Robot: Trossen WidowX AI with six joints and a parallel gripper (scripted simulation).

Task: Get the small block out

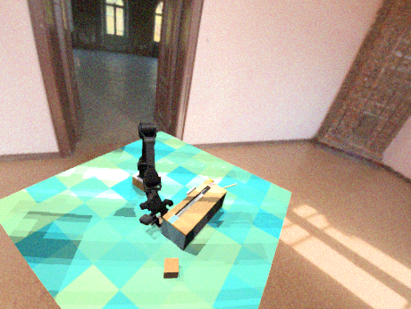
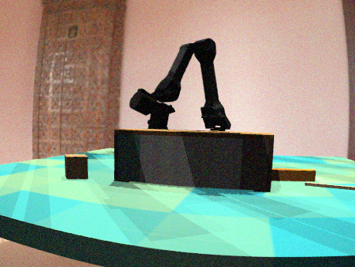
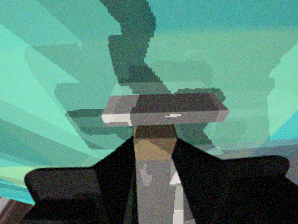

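No readable text, label, brand, number or sign appears in any view. The box [image 1: 193, 214], the table [image 1: 80, 250] and the arm carry no lettering; marks on the brick panel at two o'clock are too blurred to read.

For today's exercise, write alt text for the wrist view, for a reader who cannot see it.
The robot's dark hand reaches down over a turquoise patterned table, fingers closing, with a grey bar lying just ahead. A small tan block-like piece sits between the fingers.
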